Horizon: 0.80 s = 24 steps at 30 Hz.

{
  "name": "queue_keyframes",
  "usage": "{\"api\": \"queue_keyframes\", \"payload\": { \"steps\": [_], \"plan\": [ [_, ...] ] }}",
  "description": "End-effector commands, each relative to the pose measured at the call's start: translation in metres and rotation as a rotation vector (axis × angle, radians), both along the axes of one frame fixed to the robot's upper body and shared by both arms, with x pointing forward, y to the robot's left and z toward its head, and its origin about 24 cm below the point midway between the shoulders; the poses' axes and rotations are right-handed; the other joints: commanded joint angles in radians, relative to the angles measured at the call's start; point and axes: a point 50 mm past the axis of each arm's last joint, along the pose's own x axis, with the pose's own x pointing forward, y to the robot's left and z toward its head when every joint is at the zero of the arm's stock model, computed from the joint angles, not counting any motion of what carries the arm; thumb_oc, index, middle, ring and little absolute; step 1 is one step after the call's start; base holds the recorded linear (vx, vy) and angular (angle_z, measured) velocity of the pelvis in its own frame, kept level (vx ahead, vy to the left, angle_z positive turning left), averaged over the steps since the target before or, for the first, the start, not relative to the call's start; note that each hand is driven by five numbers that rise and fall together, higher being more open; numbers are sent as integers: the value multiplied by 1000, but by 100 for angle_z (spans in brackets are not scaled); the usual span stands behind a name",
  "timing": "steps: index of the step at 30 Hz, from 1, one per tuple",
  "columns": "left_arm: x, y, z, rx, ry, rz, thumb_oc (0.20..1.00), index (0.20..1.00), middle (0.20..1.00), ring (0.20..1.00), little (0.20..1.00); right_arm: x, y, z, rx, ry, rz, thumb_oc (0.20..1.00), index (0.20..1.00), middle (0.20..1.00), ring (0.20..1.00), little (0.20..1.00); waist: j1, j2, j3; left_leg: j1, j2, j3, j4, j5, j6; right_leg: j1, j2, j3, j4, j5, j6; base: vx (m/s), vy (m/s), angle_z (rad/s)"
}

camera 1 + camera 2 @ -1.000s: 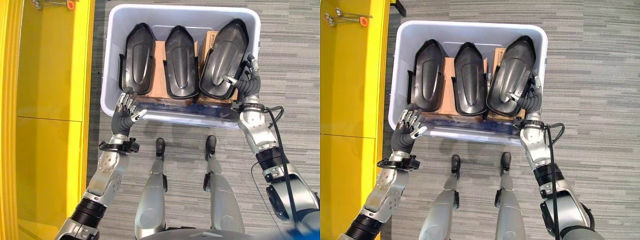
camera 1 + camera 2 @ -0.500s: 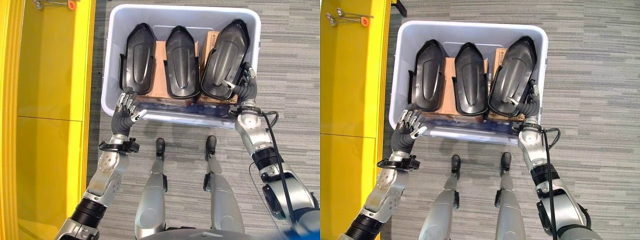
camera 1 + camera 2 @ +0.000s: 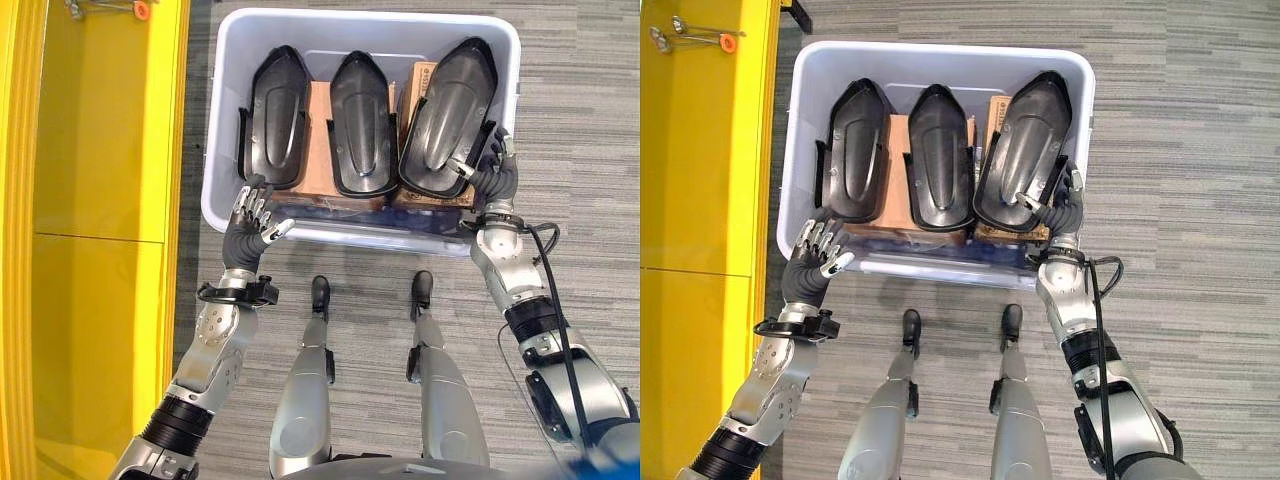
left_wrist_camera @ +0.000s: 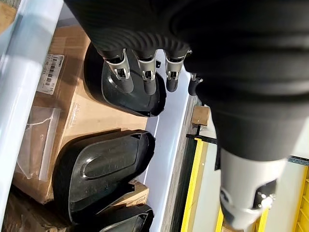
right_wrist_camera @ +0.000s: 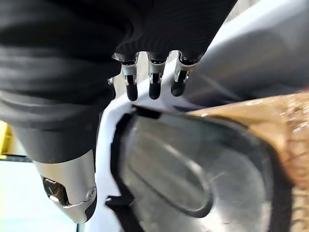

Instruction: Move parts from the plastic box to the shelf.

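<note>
Yellow shelf [image 3: 100, 150] runs down my left side, its edge near the plastic box [image 3: 225, 130] with a thin strip of grey carpet [image 3: 590, 120] between them. Wide open carpet to my right and on my side of the box.

The box holds three black parts standing side by side on brown cardboard [image 3: 318, 110]: left part [image 3: 275, 115], middle part [image 3: 360, 120], right part [image 3: 445, 115]. The right one sits tilted, its far tip toward the far right corner of the box.

My right hand [image 3: 490, 175] is at the near right corner, inside the wall, palm clear of the near end of the right part. Fingers [image 5: 152, 87] straight and loose in my wrist view, thumb hovering over the part's face; nothing clamped.

My left hand [image 3: 250, 215] is raised at the near left corner of the box, just at the rim, fingers [image 4: 145, 72] spread and straight, holding nothing.
</note>
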Motion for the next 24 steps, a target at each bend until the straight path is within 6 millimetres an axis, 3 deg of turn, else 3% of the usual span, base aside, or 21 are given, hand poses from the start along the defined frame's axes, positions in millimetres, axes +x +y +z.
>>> {"api": "queue_keyframes", "payload": {
  "steps": [1, 11, 21, 24],
  "plan": [
    [-13, -1, 28, 7, -164, -5, 1000, 1000, 1000, 1000, 1000, -4, -1, 26, -10, -147, -7, 1000, 1000, 1000, 1000, 1000, -4, -23, -11, 61, 43, 4, 4, -6, -15, -5, -92, 27, 92, -21, 72, 0, 0, 0],
    [-15, 1, 29, 11, -171, 5, 1000, 1000, 1000, 1000, 1000, -9, -2, 25, 14, -171, -27, 1000, 1000, 1000, 1000, 1000, -7, -25, -14, 57, 41, -2, 4, -5, -14, -2, -92, 28, 87, -20, 72, 0, 0, 0],
    [-15, 0, 29, 9, -167, -3, 1000, 1000, 1000, 1000, 1000, 0, -7, 23, 38, -128, -59, 1000, 1000, 1000, 1000, 1000, 1, -24, -11, 53, 40, -9, 4, -6, -12, -9, -90, 36, 88, -20, 70, 0, 0, 0],
    [-16, -1, 30, 12, -171, -16, 1000, 1000, 1000, 1000, 1000, 9, -11, 31, 41, -115, -78, 1000, 1000, 1000, 1000, 1000, 12, -19, -11, 49, 38, -12, 4, -4, -13, -11, -89, 35, 89, -21, 68, 0, 0, 0]
  ]
}}
